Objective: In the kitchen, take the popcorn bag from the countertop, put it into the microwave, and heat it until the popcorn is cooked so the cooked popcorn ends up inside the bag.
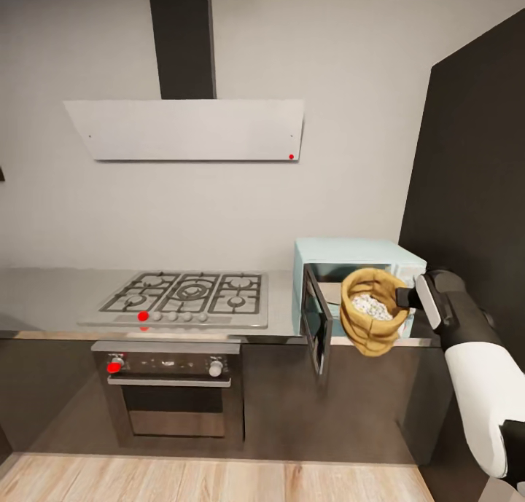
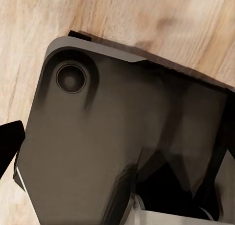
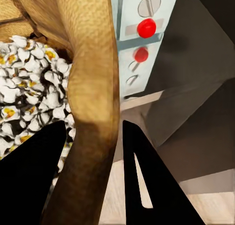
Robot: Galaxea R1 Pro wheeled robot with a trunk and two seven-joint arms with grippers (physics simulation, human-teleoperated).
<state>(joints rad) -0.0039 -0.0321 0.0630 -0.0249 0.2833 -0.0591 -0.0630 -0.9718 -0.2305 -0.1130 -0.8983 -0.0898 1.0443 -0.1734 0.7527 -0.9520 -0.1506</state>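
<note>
I see the microwave (image 1: 364,265) on the surface (image 1: 51,291), door swung open, just beyond my right gripper (image 1: 403,296). My right arm reaches in level from the right, forearm bent up from below, with the gripper clamped on the rolled rim of the popcorn bag (image 1: 372,320). The bag hangs off the fingertips before the microwave's opening, tilted, mouth up toward me, popcorn (image 1: 370,307) heaped inside.
</note>
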